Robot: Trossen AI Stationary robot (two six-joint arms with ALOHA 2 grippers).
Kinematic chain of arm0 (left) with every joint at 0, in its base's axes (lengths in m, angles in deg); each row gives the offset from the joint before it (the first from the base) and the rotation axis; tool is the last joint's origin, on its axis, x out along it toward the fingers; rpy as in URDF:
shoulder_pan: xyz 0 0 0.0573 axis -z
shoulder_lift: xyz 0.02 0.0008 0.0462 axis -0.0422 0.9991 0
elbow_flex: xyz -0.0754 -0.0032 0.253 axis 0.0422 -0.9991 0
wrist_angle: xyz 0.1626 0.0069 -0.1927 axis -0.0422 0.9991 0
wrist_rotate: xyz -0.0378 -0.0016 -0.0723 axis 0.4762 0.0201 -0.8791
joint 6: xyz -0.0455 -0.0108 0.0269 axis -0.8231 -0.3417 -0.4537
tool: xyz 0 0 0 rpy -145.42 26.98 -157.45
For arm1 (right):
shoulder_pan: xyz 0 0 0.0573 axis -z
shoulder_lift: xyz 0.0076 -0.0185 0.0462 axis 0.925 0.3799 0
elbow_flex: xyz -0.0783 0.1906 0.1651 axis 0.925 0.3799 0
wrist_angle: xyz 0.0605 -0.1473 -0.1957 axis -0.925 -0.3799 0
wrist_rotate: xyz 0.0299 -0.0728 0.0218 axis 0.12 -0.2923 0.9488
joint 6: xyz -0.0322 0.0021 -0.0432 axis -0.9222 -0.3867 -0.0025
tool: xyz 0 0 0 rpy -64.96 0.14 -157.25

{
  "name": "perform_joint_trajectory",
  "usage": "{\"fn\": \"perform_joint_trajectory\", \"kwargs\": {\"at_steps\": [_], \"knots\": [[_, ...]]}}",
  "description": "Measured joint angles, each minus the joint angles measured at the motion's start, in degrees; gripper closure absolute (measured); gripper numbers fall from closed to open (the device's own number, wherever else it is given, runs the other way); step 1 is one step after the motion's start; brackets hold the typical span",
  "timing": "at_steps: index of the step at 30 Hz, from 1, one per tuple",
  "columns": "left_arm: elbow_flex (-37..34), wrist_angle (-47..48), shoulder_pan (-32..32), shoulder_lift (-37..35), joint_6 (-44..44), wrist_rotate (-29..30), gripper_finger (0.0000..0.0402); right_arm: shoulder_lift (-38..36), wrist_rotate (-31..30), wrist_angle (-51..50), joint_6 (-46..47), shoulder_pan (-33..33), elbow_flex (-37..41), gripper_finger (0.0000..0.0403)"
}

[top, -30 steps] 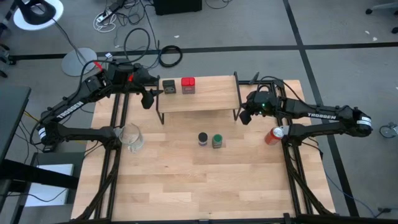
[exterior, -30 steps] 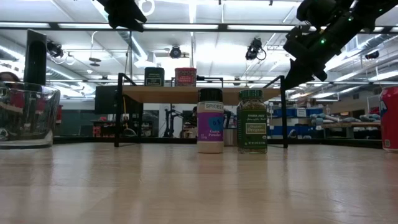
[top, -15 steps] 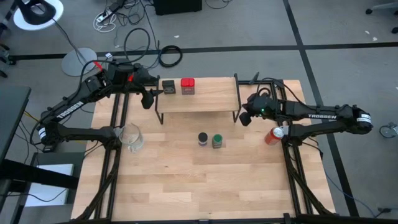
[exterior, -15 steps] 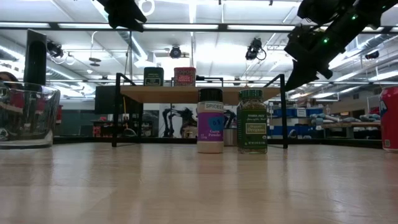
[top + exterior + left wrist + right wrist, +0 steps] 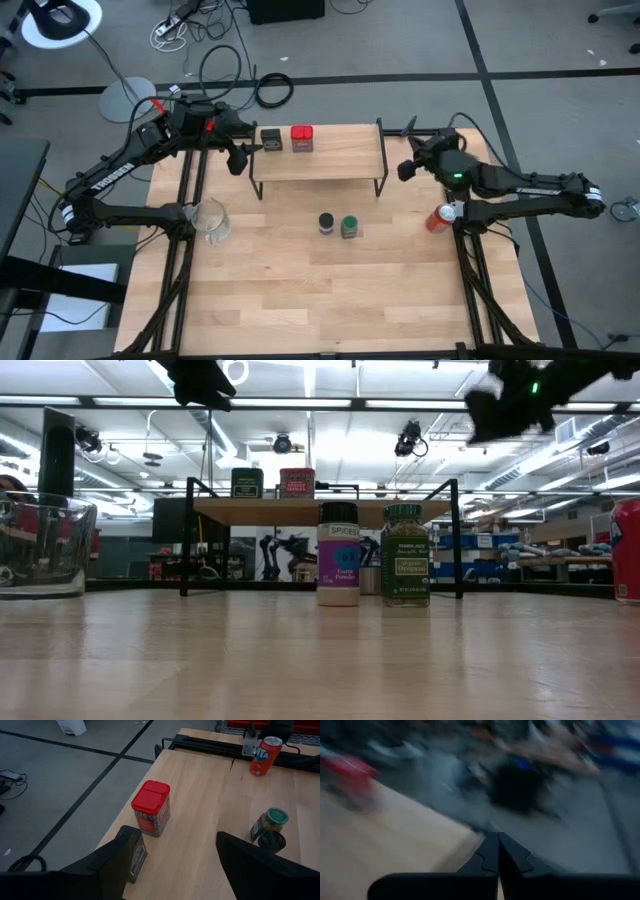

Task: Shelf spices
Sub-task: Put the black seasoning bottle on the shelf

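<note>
The shelf (image 5: 320, 160) stands at the table's far middle on its thin black legs. The dark square tin (image 5: 271, 139) and the red square tin (image 5: 302, 138) sit on its plank near the left end. The purple-labelled jar (image 5: 326, 223) and the green jar (image 5: 349, 227) stand side by side on the table in front of the shelf. My left gripper (image 5: 237, 158) hangs open above the shelf's left end, just beside the dark tin (image 5: 134, 857). My right gripper (image 5: 408, 169) is shut, raised in the air beyond the shelf's right end.
A clear glass cup (image 5: 212, 220) stands near the table's left edge, and a red drink can (image 5: 440, 217) near its right edge. Bare plank runs from the red tin (image 5: 150, 815) to the shelf's right end. The table in front of the jars is bare wood.
My right gripper has risen and swung away from the shelf's right end, toward the table's far right; its wrist view is blurred by the motion. The left arm and the spices have kept still.
</note>
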Motion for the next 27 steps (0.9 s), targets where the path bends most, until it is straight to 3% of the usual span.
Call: {"fn": "perform_joint_trajectory", "kwargs": {"at_steps": [3, 6, 9, 13, 21, 27], "knots": [[0.0, -0.1, 0.0, 0.0, 0.0, 0.0, 0.0115, -3.5, 15.2, 11.2, -10.6, -2.6, 0.0, 0.0401], [0.0, -1.0, 0.0, 0.0, 0.4, -0.1, 0.0115, -4.5, 32.2, 18.1, -14.1, -4.0, -0.1, 0.0401], [0.0, -3.9, 1.1, 0.8, 1.4, -2.4, 0.0115, -3.6, 40.9, 19.9, -14.9, -5.4, -0.1, 0.0402], [0.0, -9.7, 6.0, 4.9, 1.1, -7.1, 0.0115, -1.7, 39.2, 22.0, -16.0, -6.9, 0.0, 0.0399], [0.0, -13.7, 19.1, 17.9, 3.3, -6.8, 0.0115, -0.1, 36.7, 27.7, -19.6, -7.1, 0.0, 0.0369], [0.1, -14.0, 24.8, 24.0, 3.0, -6.3, 0.0105, -0.3, 35.0, 27.4, -19.7, -7.1, 0.0, 0.032]]}}
